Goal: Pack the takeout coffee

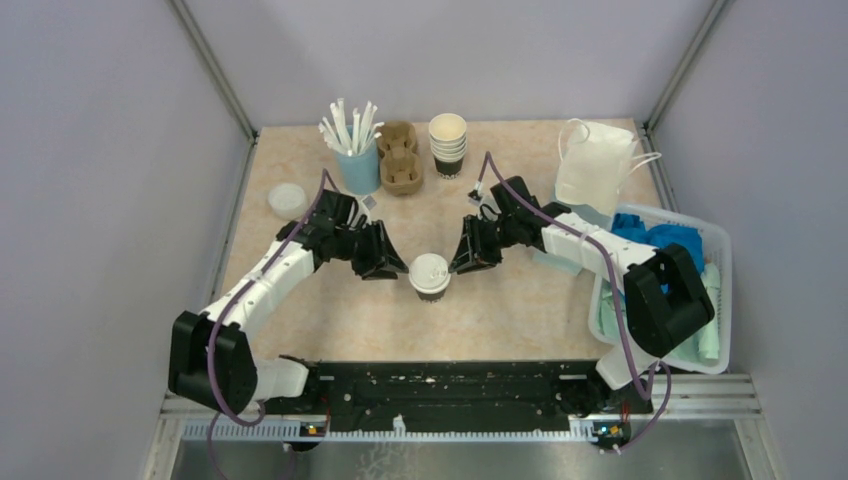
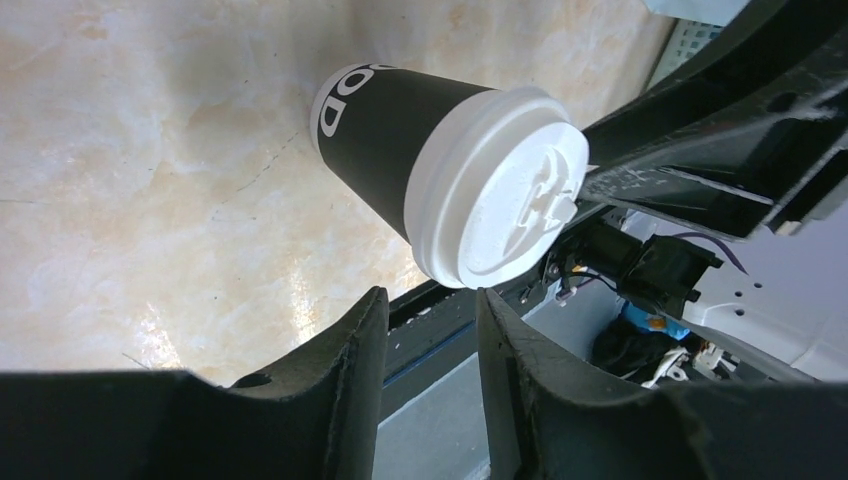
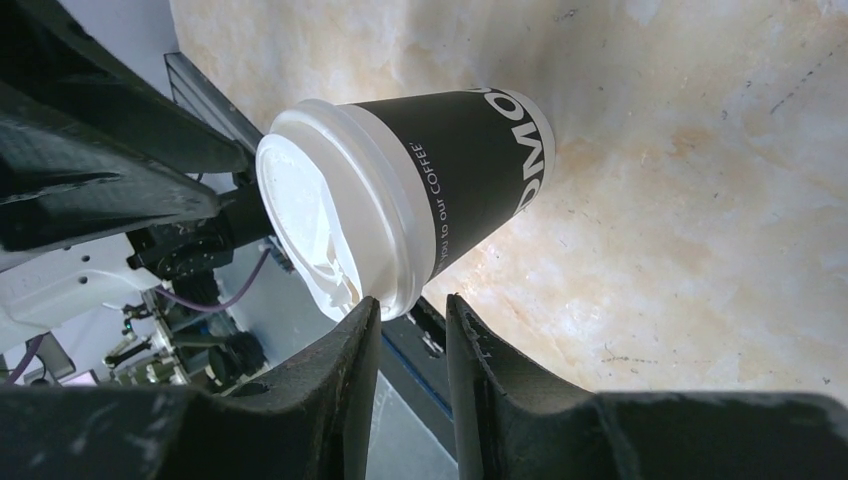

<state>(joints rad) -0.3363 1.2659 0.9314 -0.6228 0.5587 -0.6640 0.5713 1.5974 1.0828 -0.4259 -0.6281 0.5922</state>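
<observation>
One takeout coffee cup (image 1: 430,276), black with a white lid, stands upright on the table between my two grippers. My left gripper (image 1: 397,264) is just left of it, and my right gripper (image 1: 461,262) is just right of it. Both point at the cup with jaws slightly apart and hold nothing. In the left wrist view the cup (image 2: 440,170) lies just beyond the left gripper (image 2: 428,295). In the right wrist view the cup (image 3: 400,200) is at the tips of the right gripper (image 3: 412,305). No second lidded cup shows.
At the back stand a stack of open black cups (image 1: 447,146), a cardboard cup carrier (image 1: 399,158) and a light blue cup of white straws (image 1: 357,160). A loose lid (image 1: 287,200) lies at left. A white bag (image 1: 595,165) and a white basket (image 1: 722,300) are at right.
</observation>
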